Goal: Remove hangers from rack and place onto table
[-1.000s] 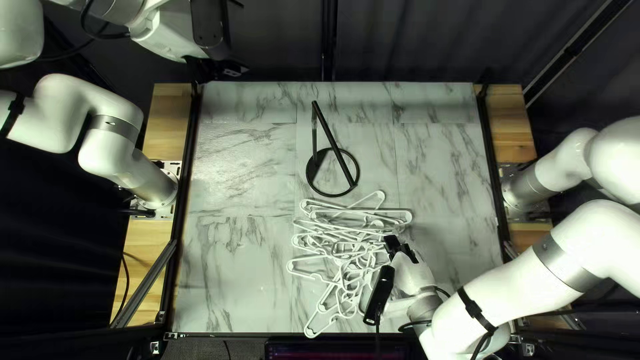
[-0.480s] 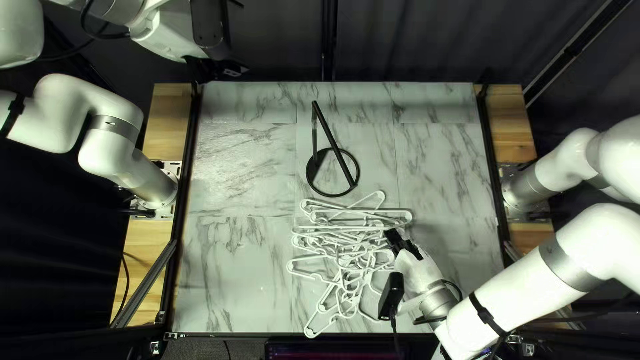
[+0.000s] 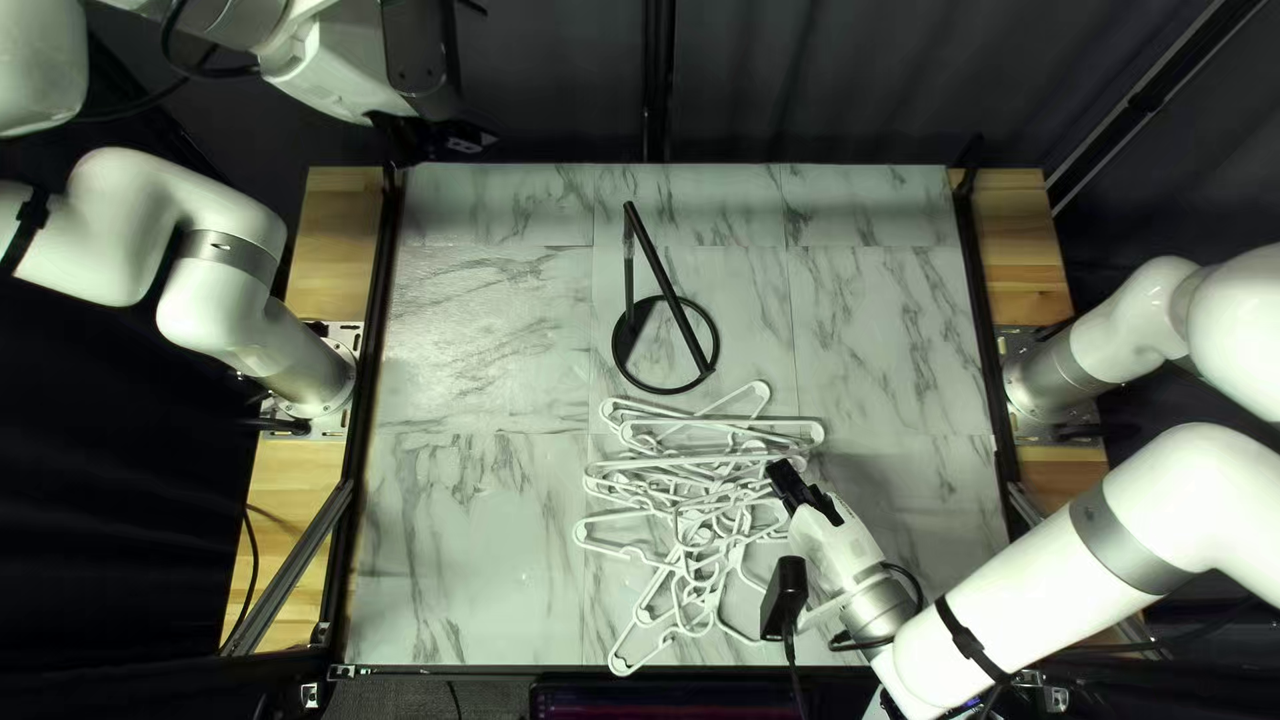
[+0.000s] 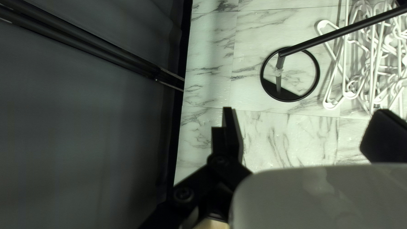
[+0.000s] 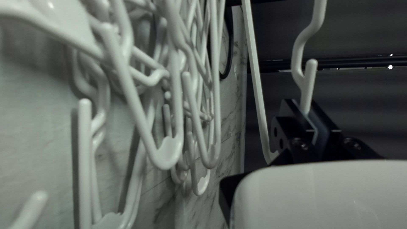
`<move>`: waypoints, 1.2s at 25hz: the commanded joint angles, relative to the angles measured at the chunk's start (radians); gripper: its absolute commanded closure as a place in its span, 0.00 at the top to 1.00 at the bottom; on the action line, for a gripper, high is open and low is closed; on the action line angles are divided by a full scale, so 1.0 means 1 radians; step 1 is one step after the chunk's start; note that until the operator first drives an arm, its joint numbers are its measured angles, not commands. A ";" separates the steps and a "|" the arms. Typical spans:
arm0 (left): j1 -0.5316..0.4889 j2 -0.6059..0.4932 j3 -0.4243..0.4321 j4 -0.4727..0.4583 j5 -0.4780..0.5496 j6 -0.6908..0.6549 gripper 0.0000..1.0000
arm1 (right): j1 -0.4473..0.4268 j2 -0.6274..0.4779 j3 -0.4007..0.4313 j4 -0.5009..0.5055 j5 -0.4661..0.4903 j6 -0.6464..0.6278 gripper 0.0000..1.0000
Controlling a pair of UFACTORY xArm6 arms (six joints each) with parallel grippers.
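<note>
While its near end is pinched between the two fingers of the right claw (image 5: pixel 311 121), a white plastic hanger (image 5: pixel 311 78) has its long bar reaching leftward from that claw, roughly level with the tabletop. It appears to sit just above a tangled heap of white hangers (image 5: pixel 170 150), with the heap between it and the table (image 3: pixel 494 534). The right arm is the nearer one, so the coming move probably belongs to it: lower the hanger sideways onto the heap, then let go. A loose hook could catch as it drops or as the fingers back out. Beyond the right claw, toward the table's far edge, stands a black rack (image 3: pixel 671 294), with no hanger on it. The left claw (image 4: pixel 306 127) is raised well apart, its fingers spread with nothing between them; the rack lies ahead of it, the heap farther off.
</note>
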 commanded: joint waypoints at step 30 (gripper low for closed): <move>0.000 0.000 0.000 0.000 0.000 0.000 1.00 | -0.082 -0.473 0.358 0.048 -0.465 0.064 1.00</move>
